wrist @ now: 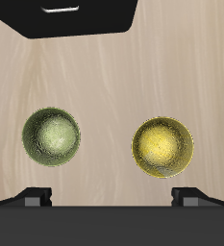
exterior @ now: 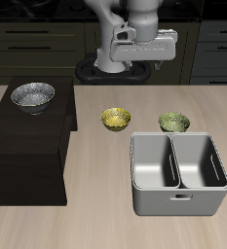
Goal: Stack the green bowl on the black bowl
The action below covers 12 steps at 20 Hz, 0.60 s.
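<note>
A: Green bowl (exterior: 174, 122) sits on the bare counter (exterior: 95, 224), just behind the grey two-compartment bin (exterior: 178, 173) and beside the yellow bowl (exterior: 115, 119). Nothing touches it.

B: And the black bowl (exterior: 32, 96)?

A: Up on the dark cabinet (exterior: 27, 146), well apart from the other two, at the opposite end of the counter. It stands higher than the counter surface.

B: So which step is this?

A: The very start, I judge. The gripper (exterior: 142, 51) hangs high at the back, nowhere near a bowl. In the wrist view both small bowls lie below it, the green bowl (wrist: 53, 136) and the yellow bowl (wrist: 163, 146), apart from each other.

B: Are the jaws open?

A: Only the two tips show at the frame's edge, set far apart with nothing between them, so wide open and empty.

B: What does the next move call for?

A: Come down over the green bowl, not the yellow one of like size, and take it by the rim. Then lift it high enough to clear the cabinet top before carrying it across.

B: The surroundings?

A: Pale wood-grain counter, dark drawer fronts behind the robot.
</note>
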Tool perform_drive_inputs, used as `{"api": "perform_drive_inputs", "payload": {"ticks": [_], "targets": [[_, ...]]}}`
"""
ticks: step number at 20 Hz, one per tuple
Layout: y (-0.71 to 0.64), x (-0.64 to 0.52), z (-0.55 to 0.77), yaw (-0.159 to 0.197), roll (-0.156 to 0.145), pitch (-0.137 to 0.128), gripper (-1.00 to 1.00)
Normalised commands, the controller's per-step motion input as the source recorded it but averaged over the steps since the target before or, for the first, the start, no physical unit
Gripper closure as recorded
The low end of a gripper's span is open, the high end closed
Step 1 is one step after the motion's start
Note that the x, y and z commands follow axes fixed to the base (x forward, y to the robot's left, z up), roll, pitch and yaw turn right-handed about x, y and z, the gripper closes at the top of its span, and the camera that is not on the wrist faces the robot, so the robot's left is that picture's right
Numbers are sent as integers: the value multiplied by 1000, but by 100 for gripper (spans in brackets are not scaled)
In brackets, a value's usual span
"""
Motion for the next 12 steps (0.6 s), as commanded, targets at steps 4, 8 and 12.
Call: {"api": "perform_drive_inputs", "payload": {"ticks": [4,8,12], "targets": [[133,51,-82,-23,5,-17,-100],[61,109,-222,-12,2,4,-100],[35,149,-333,-45,-33,-35,-100]]}}
